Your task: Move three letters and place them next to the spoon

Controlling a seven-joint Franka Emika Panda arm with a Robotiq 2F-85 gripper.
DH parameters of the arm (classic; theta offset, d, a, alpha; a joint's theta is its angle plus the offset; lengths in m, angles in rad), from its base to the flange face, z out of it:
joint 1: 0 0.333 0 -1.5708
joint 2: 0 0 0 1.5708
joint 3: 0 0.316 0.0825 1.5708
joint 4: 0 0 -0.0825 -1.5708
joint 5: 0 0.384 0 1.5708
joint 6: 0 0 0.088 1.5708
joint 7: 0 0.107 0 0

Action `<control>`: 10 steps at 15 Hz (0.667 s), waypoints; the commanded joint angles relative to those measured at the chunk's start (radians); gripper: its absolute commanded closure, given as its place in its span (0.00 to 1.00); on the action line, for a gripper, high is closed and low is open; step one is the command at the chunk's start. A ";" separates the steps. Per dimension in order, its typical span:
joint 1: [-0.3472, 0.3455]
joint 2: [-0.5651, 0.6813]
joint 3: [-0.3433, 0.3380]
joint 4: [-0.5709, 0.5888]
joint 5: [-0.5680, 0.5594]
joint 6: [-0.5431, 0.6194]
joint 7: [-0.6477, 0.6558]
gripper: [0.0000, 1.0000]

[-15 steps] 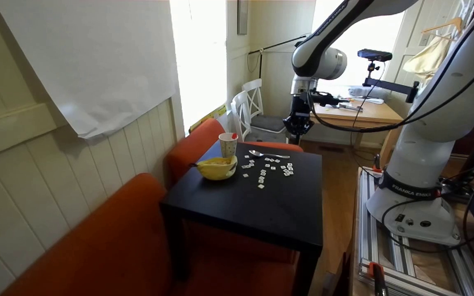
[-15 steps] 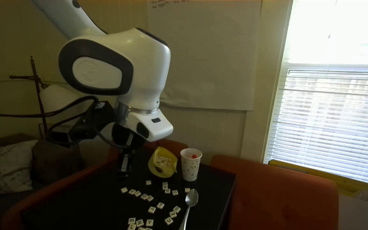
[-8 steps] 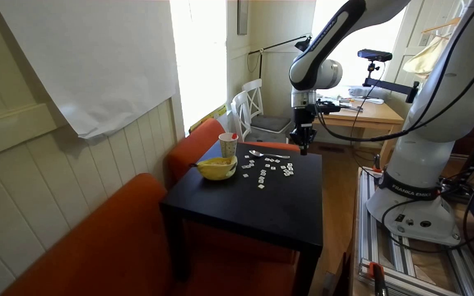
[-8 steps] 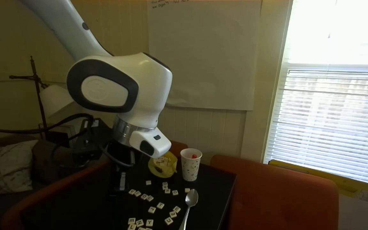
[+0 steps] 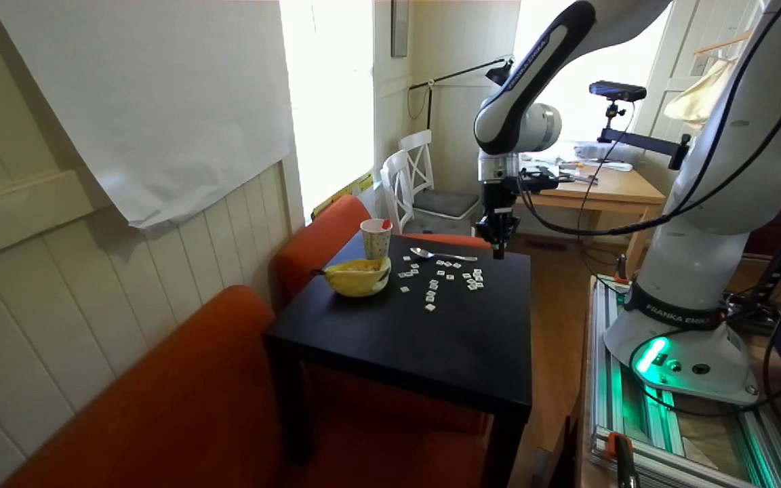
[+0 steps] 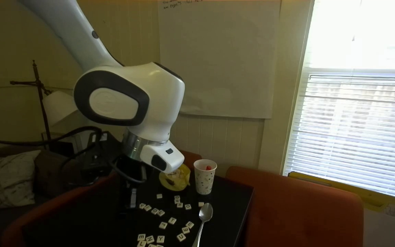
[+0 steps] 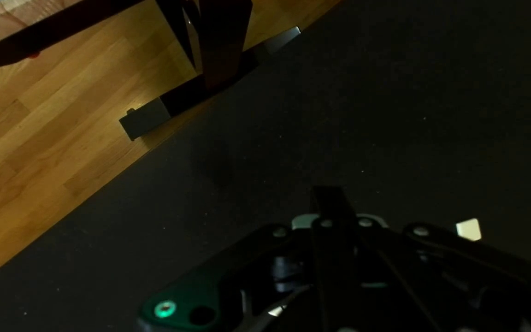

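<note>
My hand (image 7: 331, 196), jaws together, hangs over the counter (image 5: 397, 339); letters (image 6: 172, 220) lie inboard of the edge by the spoon (image 6: 205, 214). Descending with jaws unparted, I'd likely shove crowded letters aside.

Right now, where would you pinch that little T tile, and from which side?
Best guess: pinch the T tile by two opposite edges, coming straight down. It lies flat, letter up, on the black table, and a gap separates it from the neighbouring tile.
</note>
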 commanded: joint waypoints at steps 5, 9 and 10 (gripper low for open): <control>0.045 0.168 0.055 0.007 0.169 0.217 -0.079 0.99; 0.039 0.228 0.091 0.014 0.196 0.321 -0.099 0.99; 0.035 0.238 0.100 0.016 0.200 0.342 -0.108 0.99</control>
